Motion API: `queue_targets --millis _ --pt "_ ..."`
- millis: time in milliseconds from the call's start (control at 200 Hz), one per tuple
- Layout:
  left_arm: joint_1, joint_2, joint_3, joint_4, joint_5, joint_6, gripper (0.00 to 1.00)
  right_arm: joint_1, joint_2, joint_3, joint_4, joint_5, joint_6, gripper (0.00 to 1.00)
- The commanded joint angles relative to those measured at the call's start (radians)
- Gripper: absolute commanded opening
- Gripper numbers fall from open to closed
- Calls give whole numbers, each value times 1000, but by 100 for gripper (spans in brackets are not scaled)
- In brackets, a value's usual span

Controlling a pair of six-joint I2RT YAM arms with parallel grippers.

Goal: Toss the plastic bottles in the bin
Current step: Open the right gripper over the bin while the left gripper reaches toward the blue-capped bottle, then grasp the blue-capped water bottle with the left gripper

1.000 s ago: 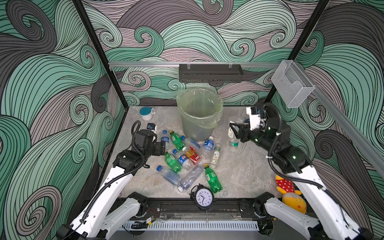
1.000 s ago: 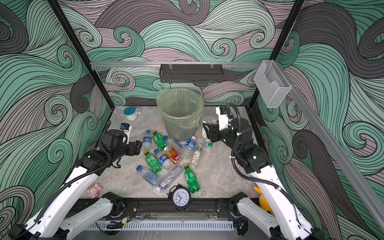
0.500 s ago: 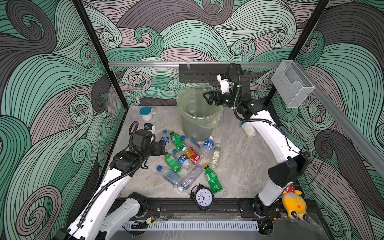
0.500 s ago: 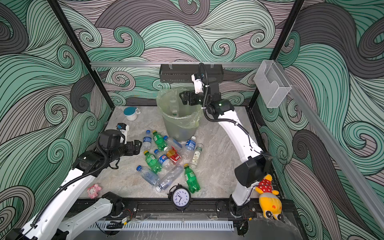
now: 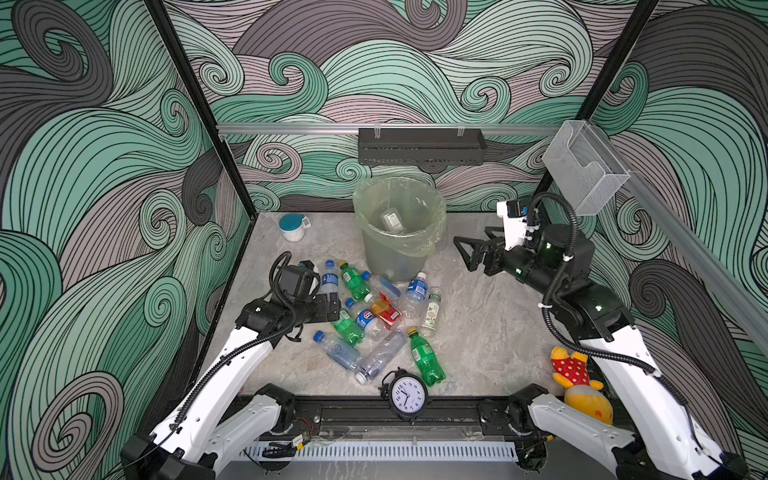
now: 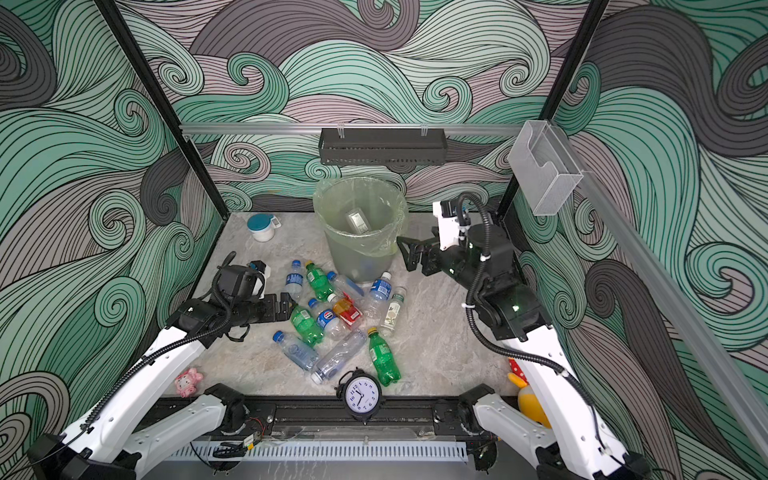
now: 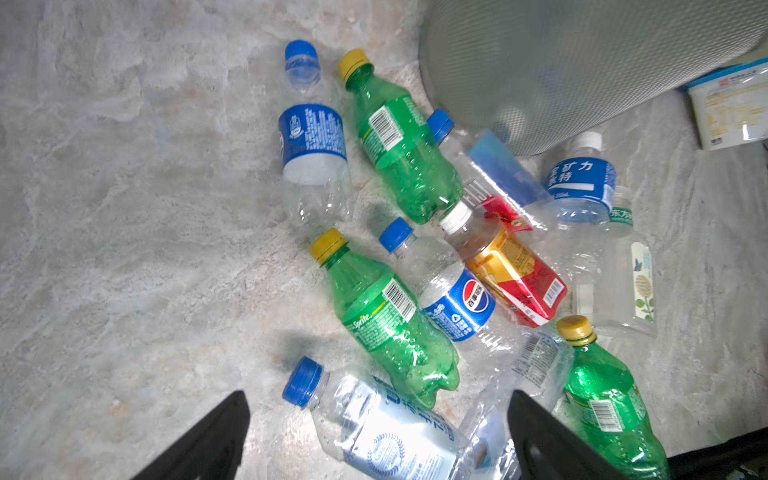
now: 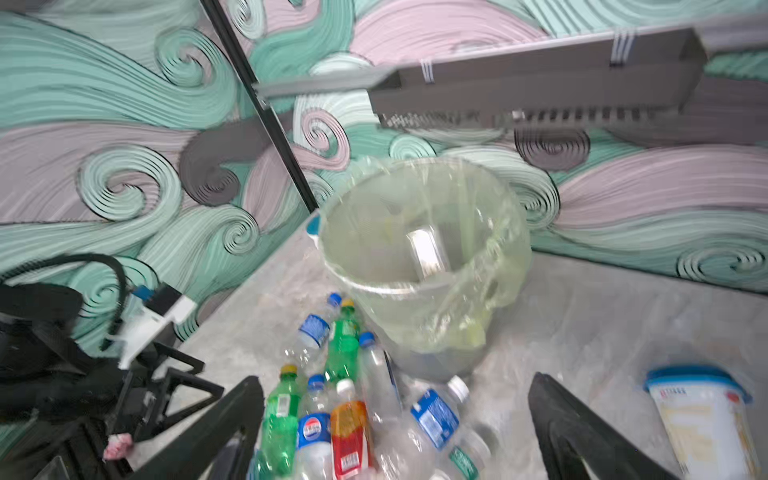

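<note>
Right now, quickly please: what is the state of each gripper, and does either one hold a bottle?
Left gripper: open, holding nothing, over the plastic bottles.
Right gripper: open, holding nothing, beside the bin.

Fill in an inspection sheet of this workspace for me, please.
Surface: marbled table, no spills seen.
Job's things: bottles lie heaped in front of the bin; one bottle is inside it.
Clutter: cup, clock, plush, pink toy, tub.
Grippers: left gripper open, empty, at the heap's edge; right gripper open, empty, beside the bin.
Cables: a black hose loops on each arm; loose wires at the front rail.
Surroundings: wave-patterned walls, black shelf, silver mesh basket.
</note>
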Motion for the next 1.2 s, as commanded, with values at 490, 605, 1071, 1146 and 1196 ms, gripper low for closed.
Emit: queue_targets --millis 490,605,1071,1146,1196 --pt "-300 -6 -196 -100 -183 -499 99 -96 -109 -379 -66 60 97 99" --pt "-401 43 -224 -60 -208 -592 99 -105 -95 -387 -60 52 94 99" --pt "-579 224 -230 115 -247 -783 99 -110 -89 -413 -41 36 106 99" --pt "-579 221 -248 132 -254 -794 99 -110 -81 -412 -42 34 105 99" --pt "-579 222 -261 138 -266 -807 96 -110 -76 -411 -39 32 106 99"
